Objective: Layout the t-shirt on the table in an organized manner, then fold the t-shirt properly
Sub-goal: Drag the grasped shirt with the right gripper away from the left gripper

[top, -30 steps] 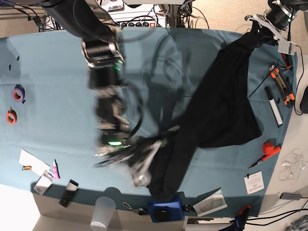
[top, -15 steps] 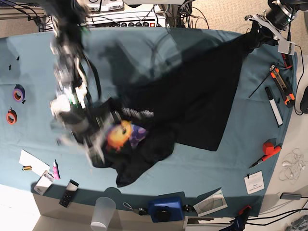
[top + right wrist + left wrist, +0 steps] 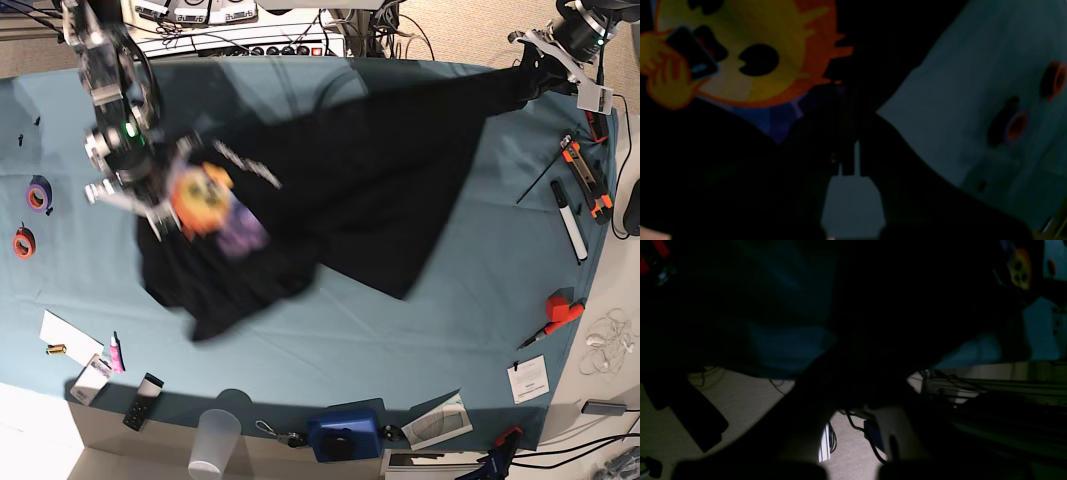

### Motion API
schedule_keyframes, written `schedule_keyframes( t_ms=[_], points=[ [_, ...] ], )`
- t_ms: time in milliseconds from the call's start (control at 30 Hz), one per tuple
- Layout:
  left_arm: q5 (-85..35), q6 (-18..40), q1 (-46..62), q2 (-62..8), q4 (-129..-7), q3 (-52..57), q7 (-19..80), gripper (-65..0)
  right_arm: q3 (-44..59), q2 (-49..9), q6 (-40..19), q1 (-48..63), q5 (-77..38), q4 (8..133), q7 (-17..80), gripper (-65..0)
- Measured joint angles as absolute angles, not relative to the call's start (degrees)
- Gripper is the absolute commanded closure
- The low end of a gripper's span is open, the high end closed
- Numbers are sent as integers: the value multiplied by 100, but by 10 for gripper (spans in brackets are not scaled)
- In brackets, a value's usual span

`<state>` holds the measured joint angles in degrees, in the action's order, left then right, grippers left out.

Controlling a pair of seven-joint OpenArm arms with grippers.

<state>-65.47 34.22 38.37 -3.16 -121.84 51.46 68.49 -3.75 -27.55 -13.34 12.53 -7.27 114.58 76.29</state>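
The black t-shirt [image 3: 350,190] hangs stretched across the teal table [image 3: 480,300], from the far right corner to the left side. Its orange, yellow and purple print [image 3: 207,203] faces up, and shows close up in the right wrist view [image 3: 740,56]. My right gripper [image 3: 150,200] is shut on the shirt's left edge beside the print; its dark fingers [image 3: 846,156] pinch black cloth. My left gripper [image 3: 528,68] is shut on the shirt's far right corner at the table edge. The left wrist view is mostly dark cloth [image 3: 890,306].
Purple [image 3: 38,195] and orange [image 3: 23,241] tape rolls lie at the left edge. A marker [image 3: 570,220], an orange cutter [image 3: 587,175] and a red tool [image 3: 562,308] lie along the right edge. A plastic cup [image 3: 215,440] and a blue box [image 3: 343,433] stand at the front.
My right arm has swung fast from the front middle to the far left, dragging the shirt open and turning the print face up. My left gripper has held its corner still.
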Motion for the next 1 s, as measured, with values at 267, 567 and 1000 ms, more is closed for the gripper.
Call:
schedule_keyframes(
  t_ms=[267, 567, 1000],
  points=[
    [-6567, 3426, 3837, -318, -12184, 5144, 6849, 0, 1083, -2762, -1350, 2010, -1282, 12383, 7299, 0],
    [-6580, 3441, 3837, -320, -12184, 5144, 6849, 0, 1525, -2764, -1697, 1986, -1186, 12525, 6989, -164],
    [-6558, 3439, 3835, -327, -12182, 5144, 6847, 0, 1496, -2655, -1525, 777, -1855, 13004, 5850, -159]
  ],
)
